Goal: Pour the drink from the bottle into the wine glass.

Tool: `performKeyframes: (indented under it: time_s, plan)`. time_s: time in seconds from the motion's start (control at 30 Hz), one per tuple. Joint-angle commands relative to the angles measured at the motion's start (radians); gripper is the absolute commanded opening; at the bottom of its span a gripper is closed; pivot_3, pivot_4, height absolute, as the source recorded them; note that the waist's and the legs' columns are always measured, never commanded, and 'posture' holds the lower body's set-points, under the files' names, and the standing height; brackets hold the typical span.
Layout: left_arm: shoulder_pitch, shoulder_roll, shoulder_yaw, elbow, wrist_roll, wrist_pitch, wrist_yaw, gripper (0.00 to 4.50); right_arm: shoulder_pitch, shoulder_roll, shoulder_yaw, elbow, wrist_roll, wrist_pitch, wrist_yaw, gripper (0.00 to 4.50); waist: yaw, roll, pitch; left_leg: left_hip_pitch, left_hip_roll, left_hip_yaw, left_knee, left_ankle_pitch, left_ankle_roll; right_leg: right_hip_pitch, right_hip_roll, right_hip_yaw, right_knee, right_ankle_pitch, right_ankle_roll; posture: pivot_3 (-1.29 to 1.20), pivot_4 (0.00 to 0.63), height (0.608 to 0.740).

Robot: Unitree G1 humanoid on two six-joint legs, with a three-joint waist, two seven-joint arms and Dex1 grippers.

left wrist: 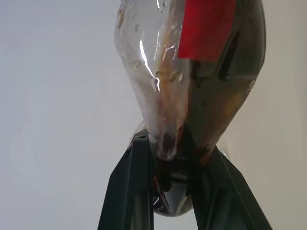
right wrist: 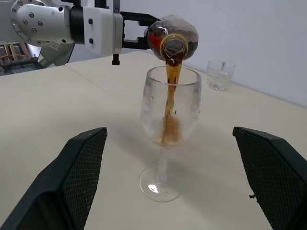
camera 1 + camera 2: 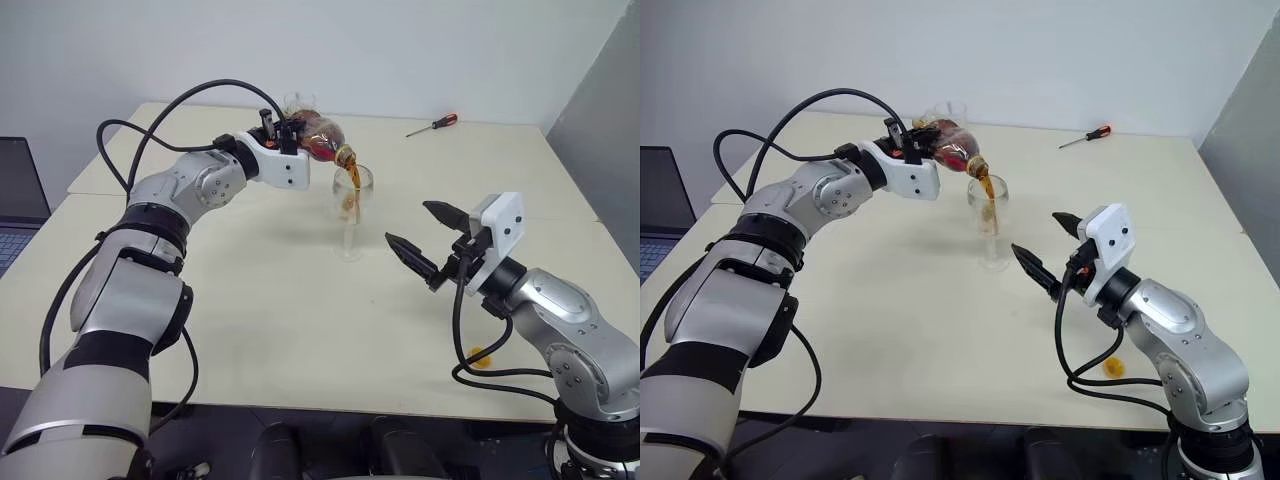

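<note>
While my left pincer point(image 3: 290, 135) clamps the tilted bottle point(image 3: 318, 137) upper centre, the drink point(image 2: 171, 91) streams into the wine glass point(image 2: 169, 127) mid-desk point(image 3: 250, 320). Right pincer point(image 3: 425, 240) stands wide, empty. Glass looks fragile, top-heavy; I judge the stem safest.

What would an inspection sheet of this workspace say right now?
Surface: pale table, dry around the glass.
Job's things: bottle tipped, cap off, drink streaming into the upright wine glass; a little pooled in the bowl.
Clutter: screwdriver, tumbler, small orange item.
End effectors: left end effector shut on bottle; right end effector open, beside the glass.
Cables: black cables looped along both arms.
Surroundings: plain wall, laptop.
</note>
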Motion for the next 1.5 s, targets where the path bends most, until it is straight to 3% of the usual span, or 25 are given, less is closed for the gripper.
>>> performKeyframes:
  time_s: [0.03,1.2,1.5]
  plan:
    - [-0.049,0.017,0.009,-0.01,-0.002,-0.004,0.039,0.63,-0.022,-0.012,-0.025,-0.022,0.01,-0.012,0.008,4.5,0.0,0.0,0.0,0.0,0.0,0.0,0.0,0.0,0.0,0.0,0.0,0.0,0.0,0.0,0.0,0.0,0.15,0.74]
    - [-0.02,0.017,0.039,-0.009,-0.059,0.0,0.008,0.63,-0.031,-0.011,-0.019,-0.02,0.007,-0.012,0.018,4.5,0.0,0.0,0.0,0.0,0.0,0.0,0.001,0.0,0.0,0.0,0.0,0.0,0.001,0.0,0.0,0.0,0.15,0.74]
    - [0.034,-0.045,0.205,0.006,-0.309,0.062,-0.182,0.62,-0.028,-0.006,-0.021,-0.022,0.014,-0.008,0.018,4.5,0.0,0.0,0.0,0.001,0.0,0.0,0.001,0.0,0.0,0.0,0.0,0.0,0.001,0.0,0.0,0.0,0.15,0.74]
